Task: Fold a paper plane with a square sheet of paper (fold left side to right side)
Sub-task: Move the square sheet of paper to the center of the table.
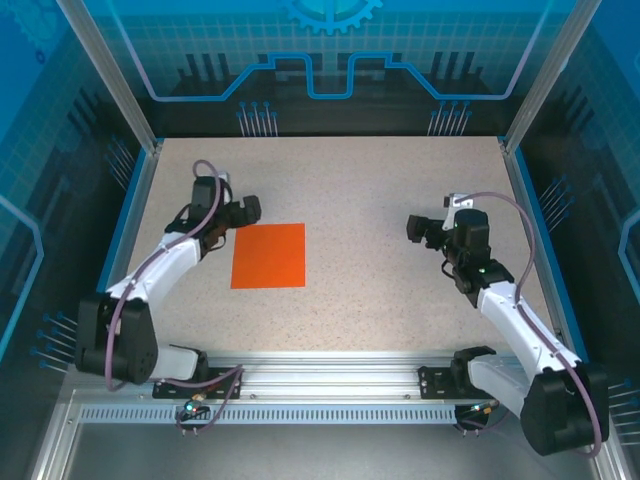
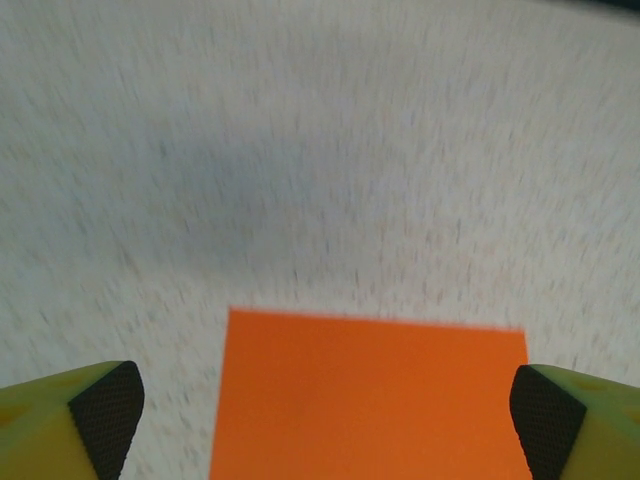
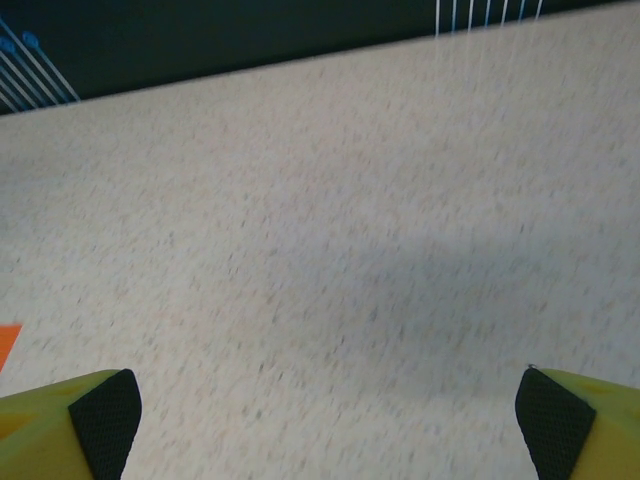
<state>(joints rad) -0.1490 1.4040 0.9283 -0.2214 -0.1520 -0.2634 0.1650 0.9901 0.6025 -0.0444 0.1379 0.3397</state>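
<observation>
Hangs wide open, holding nothing, at the left gripper (image 2: 325,415), just beside the far-left corner of the square sheet of paper (image 1: 268,256), flat and unfolded on the table (image 1: 390,300). Gapes empty too at the right gripper (image 3: 325,415), well apart rightward; looks the nearer left's job.
</observation>
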